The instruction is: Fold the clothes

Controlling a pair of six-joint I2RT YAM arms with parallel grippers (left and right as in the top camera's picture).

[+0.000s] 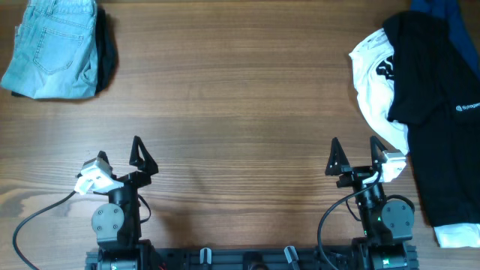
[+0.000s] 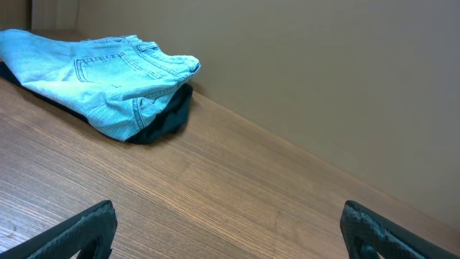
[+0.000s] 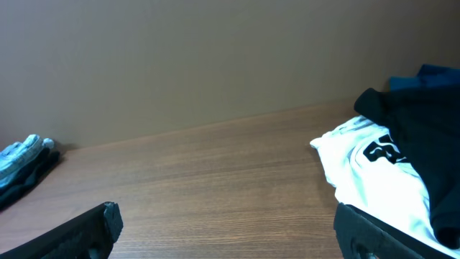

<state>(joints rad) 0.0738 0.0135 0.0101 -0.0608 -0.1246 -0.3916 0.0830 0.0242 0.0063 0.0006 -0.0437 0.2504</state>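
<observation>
At the near edge of the table (image 1: 240, 90), both arms sit parked and neither touches any fabric. The left gripper (image 1: 120, 156) has its jaws spread wide with nothing between them; the right gripper (image 1: 355, 152) is likewise wide apart and empty. The light-blue jeans (image 1: 52, 45) lie in the far left corner, folded over a dark garment (image 1: 107, 45) that shows along their right edge; that stack looks done. The unfolded pile lies at the far right: the black shirt (image 1: 435, 97) with its small white chest logo is draped over the white tee (image 1: 371, 82), and a navy garment (image 1: 442, 11) peeks out at the far corner. Judgement: you are between garments, with the black shirt next. The right arm is the nearer one; expect to reach out over the pile, pinch only the top black layer near a shoulder or hem, and draw it to the bare centre to spread flat. Watch that the white tee does not drag along.
</observation>
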